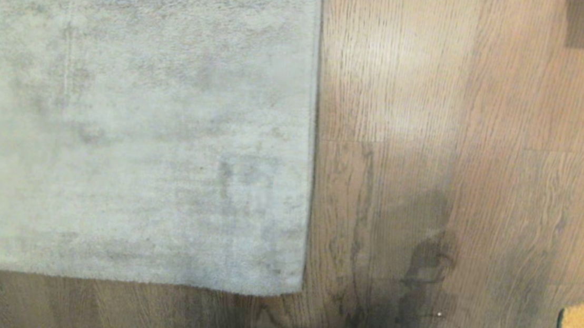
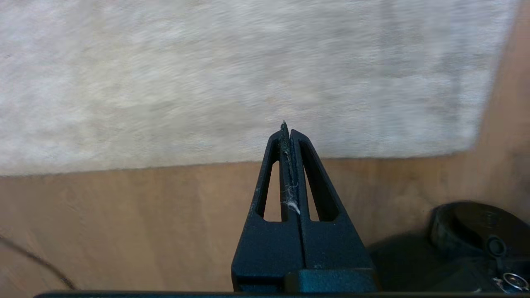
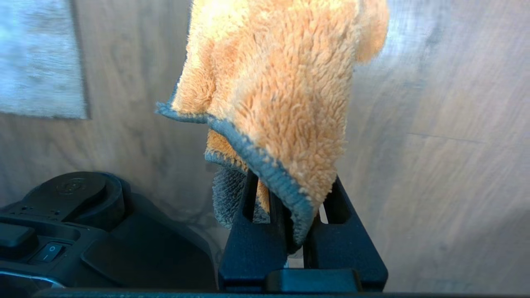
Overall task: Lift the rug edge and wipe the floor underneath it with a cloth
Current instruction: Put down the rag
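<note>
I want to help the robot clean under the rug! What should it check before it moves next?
1. Cloth held in right gripper: ok.
2. Left gripper free to lift: ok, shut and holding nothing.
3. Rug edge in sight: ok, lying flat.
4. Rug lifted: not ok, not yet.
5. Floor beside the rug free of things: ok.
6. Floor under the rug dirty: cannot tell, it is hidden.
</note>
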